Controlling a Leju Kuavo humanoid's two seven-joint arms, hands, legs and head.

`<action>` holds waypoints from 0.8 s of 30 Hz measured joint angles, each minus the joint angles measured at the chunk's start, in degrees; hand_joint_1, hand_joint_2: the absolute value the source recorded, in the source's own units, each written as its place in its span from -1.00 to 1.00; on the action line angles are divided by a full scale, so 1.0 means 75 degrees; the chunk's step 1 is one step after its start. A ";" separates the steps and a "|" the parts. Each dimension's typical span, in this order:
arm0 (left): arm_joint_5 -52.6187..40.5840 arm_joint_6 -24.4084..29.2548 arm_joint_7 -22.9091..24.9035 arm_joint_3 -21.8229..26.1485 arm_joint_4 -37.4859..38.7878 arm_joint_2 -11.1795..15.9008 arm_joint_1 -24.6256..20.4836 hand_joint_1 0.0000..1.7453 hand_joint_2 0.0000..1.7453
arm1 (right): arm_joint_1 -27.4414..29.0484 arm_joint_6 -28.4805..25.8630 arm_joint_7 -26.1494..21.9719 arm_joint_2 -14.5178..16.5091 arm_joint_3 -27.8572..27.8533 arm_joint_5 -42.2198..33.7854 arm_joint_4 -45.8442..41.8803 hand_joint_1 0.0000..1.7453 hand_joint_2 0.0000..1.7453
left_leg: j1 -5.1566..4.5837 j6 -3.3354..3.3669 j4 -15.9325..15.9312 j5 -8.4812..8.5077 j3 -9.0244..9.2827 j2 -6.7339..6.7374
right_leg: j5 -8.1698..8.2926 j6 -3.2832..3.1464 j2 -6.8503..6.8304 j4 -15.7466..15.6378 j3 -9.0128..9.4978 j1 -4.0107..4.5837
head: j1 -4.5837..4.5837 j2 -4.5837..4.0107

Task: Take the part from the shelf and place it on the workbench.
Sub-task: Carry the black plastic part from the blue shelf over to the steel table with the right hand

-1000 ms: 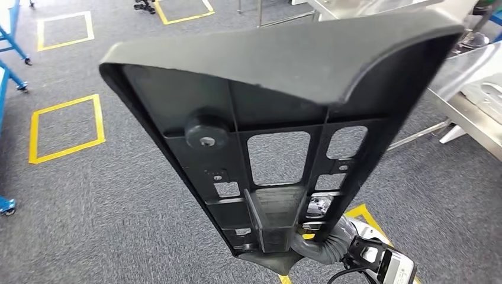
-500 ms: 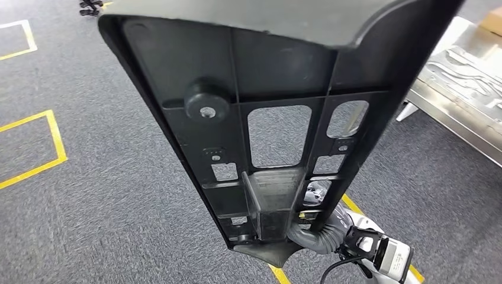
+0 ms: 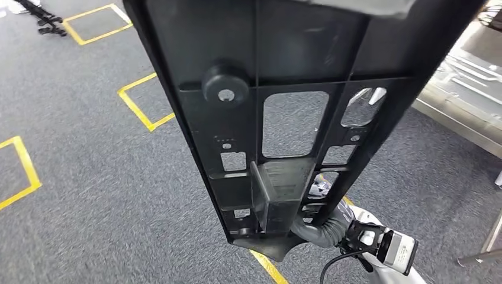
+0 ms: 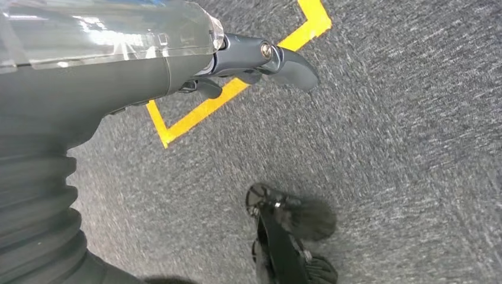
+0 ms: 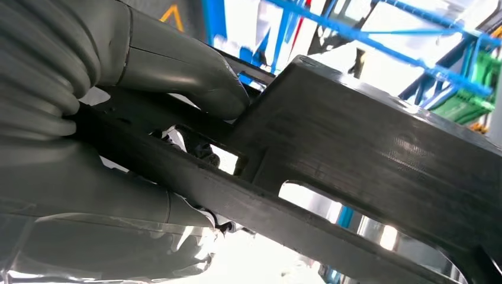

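Black ribbed part (image 3: 296, 106) upright in right hand (image 5: 148, 77); left hand (image 4: 260, 59) empty, fingers apart.

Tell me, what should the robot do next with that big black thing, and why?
Probably keep turning toward the metal workbench at its right and carry the black part over. The right hand grips the part's lower end, holding it upright above grey carpet, so it isn't over the bench yet.
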 joint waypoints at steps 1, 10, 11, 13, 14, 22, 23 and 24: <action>0.0003 0.0006 0.0009 0.0006 0.0000 0.0008 0.0011 -1.00 1.00 | -0.0003 -0.0010 -0.0007 0.0000 0.0008 -0.0018 0.0039 1.00 1.00 | 0.0022 -0.0026 0.0012 0.0128 -0.0042 -0.0042 | -0.0009 0.0016 0.0152 0.0025 0.0001 -0.0013 | 0.0000 0.0000; 0.0012 0.0008 0.0020 0.0023 -0.0002 0.0032 0.0004 -1.00 1.00 | -0.0042 -0.0093 -0.0043 0.0014 0.0034 -0.0101 0.0230 1.00 1.00 | 0.0121 0.0241 -0.1245 0.0813 0.0398 -0.0303 | -0.0254 0.0398 0.0497 0.0562 -0.0352 -0.0068 | 0.0002 0.0000; 0.0012 0.0007 0.0018 0.0023 -0.0002 0.0032 0.0007 -1.00 1.00 | -0.0052 -0.0095 -0.0044 0.0019 0.0035 -0.0101 0.0240 1.00 1.00 | 0.0118 0.0277 -0.1263 0.0821 0.0402 -0.0214 | -0.0466 0.0422 0.0266 0.0945 -0.0531 -0.0066 | 0.0002 0.0000; 0.0012 0.0006 0.0016 0.0023 -0.0003 0.0036 0.0033 -1.00 1.00 | -0.0063 -0.0097 -0.0044 0.0026 0.0038 -0.0102 0.0267 1.00 1.00 | 0.0090 0.0312 -0.1267 0.0811 0.0397 -0.0035 | -0.0903 0.0460 0.0050 0.1943 -0.1016 -0.0084 | 0.0002 0.0000; 0.0012 0.0006 0.0016 0.0024 -0.0003 0.0037 0.0041 -1.00 1.00 | -0.0057 -0.0097 -0.0044 0.0029 0.0039 -0.0102 0.0284 1.00 1.00 | 0.0078 0.0318 -0.1266 0.0802 0.0398 0.0058 | -0.0984 0.0466 0.0026 0.2277 -0.1182 -0.0094 | 0.0002 0.0000; 0.0023 -0.0048 -0.0019 0.0026 -0.0003 0.0026 0.0016 -1.00 1.00 | -0.0143 -0.0097 -0.0069 0.0035 0.0051 -0.0108 0.0320 1.00 1.00 | -0.0018 0.0179 -0.1282 0.0676 0.0533 0.0708 | -0.0058 0.0166 -0.0531 0.0180 -0.0141 0.0137 | 0.0000 0.0000; 0.0028 -0.0049 -0.0019 0.0026 -0.0003 0.0027 0.0005 -1.00 1.00 | -0.0147 -0.0097 -0.0074 0.0035 0.0051 -0.0110 0.0322 1.00 1.00 | -0.0018 0.0140 -0.1286 0.0653 0.0549 0.0754 | -0.0034 0.0139 -0.0429 0.0146 -0.0131 0.0107 | 0.0000 0.0000; 0.0033 -0.0050 -0.0022 0.0026 -0.0003 0.0030 -0.0009 -1.00 1.00 | -0.0157 -0.0097 -0.0079 0.0035 0.0052 -0.0112 0.0325 1.00 1.00 | -0.0012 0.0099 -0.1237 0.0600 0.0555 0.0679 | -0.0009 0.0109 -0.0339 0.0101 -0.0108 0.0077 | 0.0000 0.0000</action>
